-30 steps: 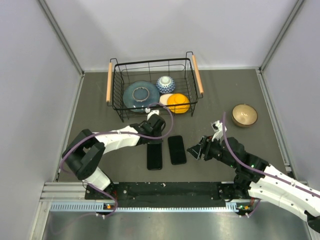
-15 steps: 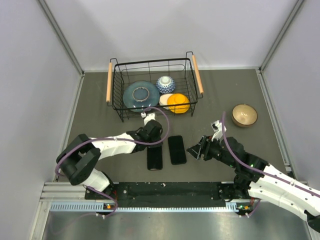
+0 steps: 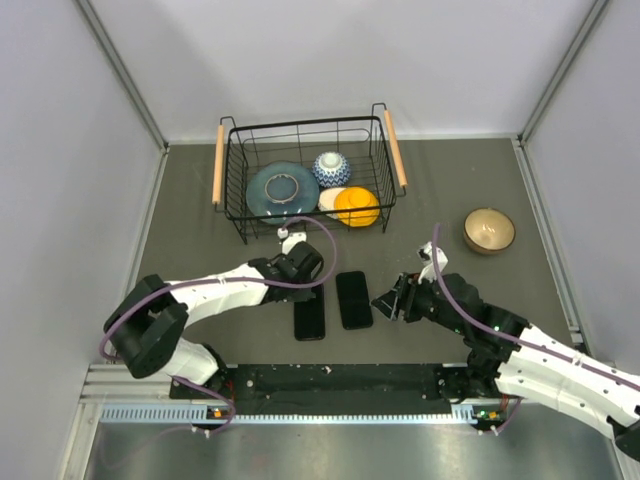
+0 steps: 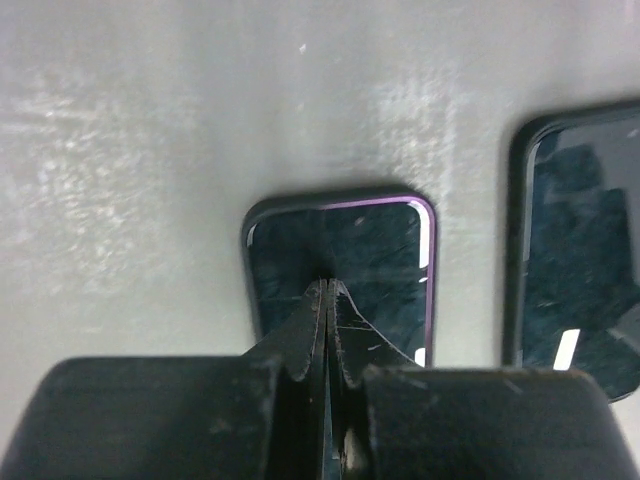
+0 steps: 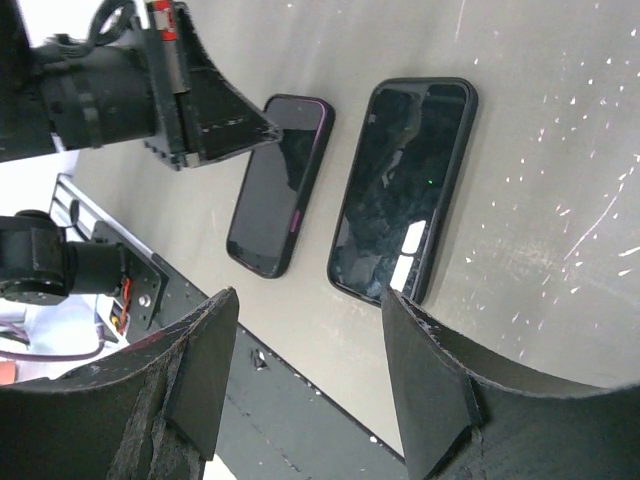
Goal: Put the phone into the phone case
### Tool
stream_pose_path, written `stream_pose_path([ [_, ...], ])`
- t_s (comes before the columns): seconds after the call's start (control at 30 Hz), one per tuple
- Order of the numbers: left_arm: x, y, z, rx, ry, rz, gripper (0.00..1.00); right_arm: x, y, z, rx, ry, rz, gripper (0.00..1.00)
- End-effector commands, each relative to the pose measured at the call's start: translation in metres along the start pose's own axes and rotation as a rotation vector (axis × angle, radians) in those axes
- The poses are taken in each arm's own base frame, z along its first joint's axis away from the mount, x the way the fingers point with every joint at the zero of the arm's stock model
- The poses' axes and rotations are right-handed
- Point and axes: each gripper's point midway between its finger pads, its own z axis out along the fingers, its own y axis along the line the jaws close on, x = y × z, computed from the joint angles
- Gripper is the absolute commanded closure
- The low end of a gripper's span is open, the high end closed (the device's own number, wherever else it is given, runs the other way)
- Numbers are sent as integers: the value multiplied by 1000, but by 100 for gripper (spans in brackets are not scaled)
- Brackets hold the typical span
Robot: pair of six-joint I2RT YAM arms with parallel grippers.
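The left gripper (image 4: 327,292) is pinched shut, arm stretched low, its tip at the far end of the purple-edged phone (image 3: 309,316). Just right of that, the phone (image 3: 354,299) lies flat on the worktop (image 3: 450,190), long axis near-to-far. The right gripper (image 3: 392,300) is spread wide, held well above the worktop to the phone's right and facing it.

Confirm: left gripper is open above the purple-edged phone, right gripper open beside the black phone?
No: the left gripper is shut, jaws together, above the purple-edged phone, as the left wrist view shows; the right gripper is open beside the black phone.
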Motion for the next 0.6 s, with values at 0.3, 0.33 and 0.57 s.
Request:
stream_pose_path([
  [0.3,-94,-56,-125,313,-292,182,97,-65,48,-23,-26,-84,-118,19],
  [0.33,-105,-64,-142,382,-362,173,94,-76,52,-31,-12,-98,-129,11],
  [0.57,-111,-77,-207,613,-500,222,27,-119,82,-59,-32,-184,-135,1],
])
